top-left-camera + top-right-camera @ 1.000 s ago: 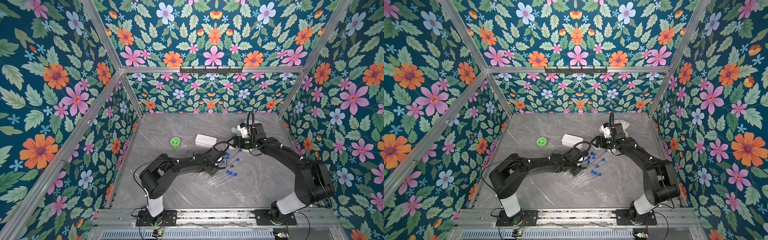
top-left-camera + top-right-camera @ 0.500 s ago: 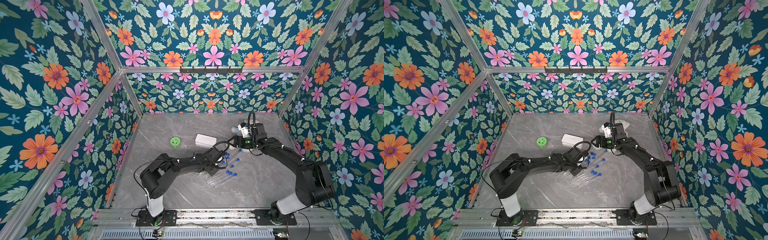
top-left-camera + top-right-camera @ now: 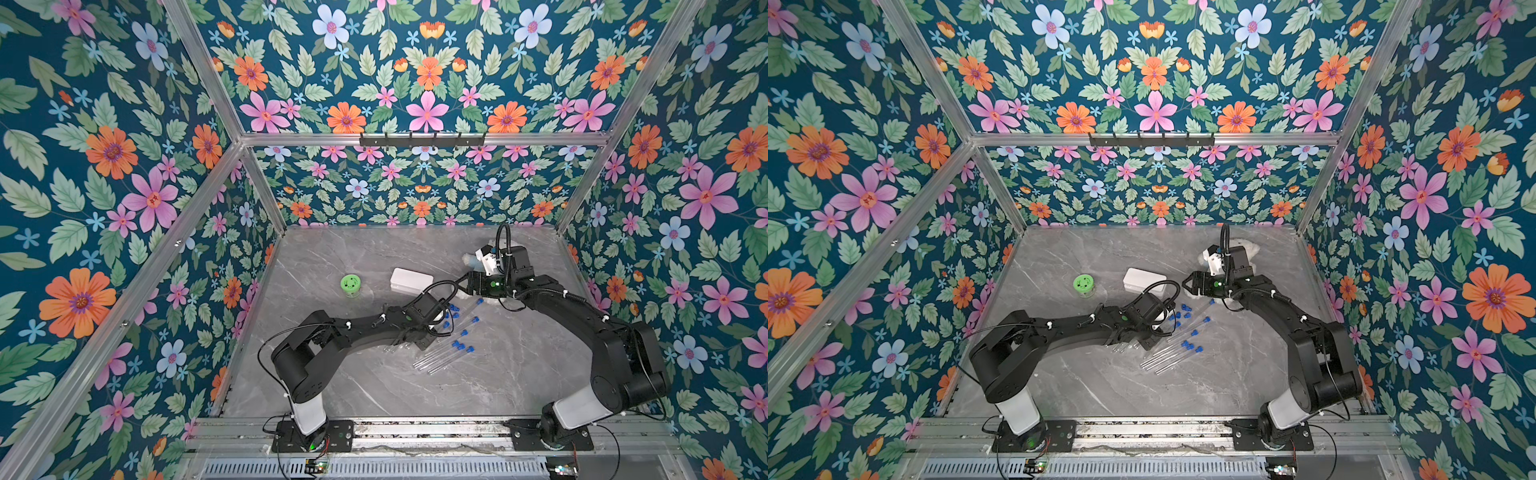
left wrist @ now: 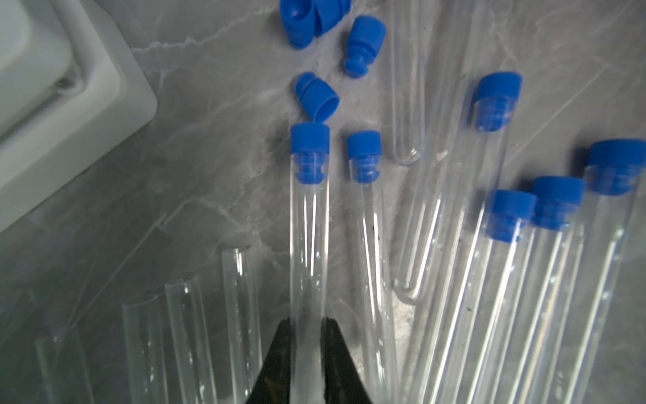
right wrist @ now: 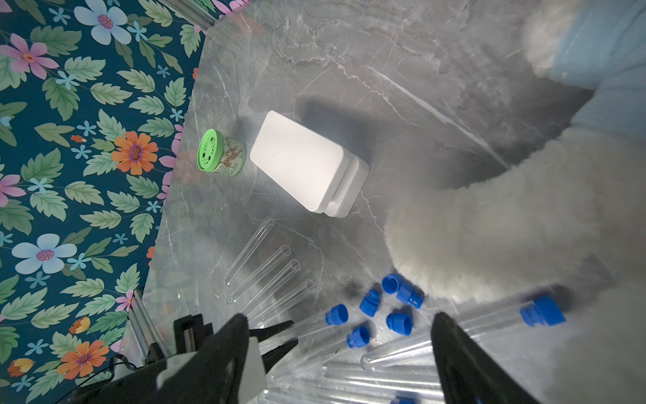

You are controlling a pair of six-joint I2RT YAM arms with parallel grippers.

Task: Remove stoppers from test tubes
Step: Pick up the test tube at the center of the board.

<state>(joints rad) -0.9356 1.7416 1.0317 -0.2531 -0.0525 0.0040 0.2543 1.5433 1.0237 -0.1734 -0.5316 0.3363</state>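
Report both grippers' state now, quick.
Left gripper: closed on a stoppered test tube, gripped along its clear body.
Right gripper: open, holding nothing.

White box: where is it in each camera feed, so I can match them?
In a top view: white box mid-table, beside the green-lidded jar.
In a top view: same place, box beside jar.
Left wrist: box corner at the picture's upper left.
Right wrist: box near centre, jar beside it.
Shared landmark: loose blue stoppers near the box.
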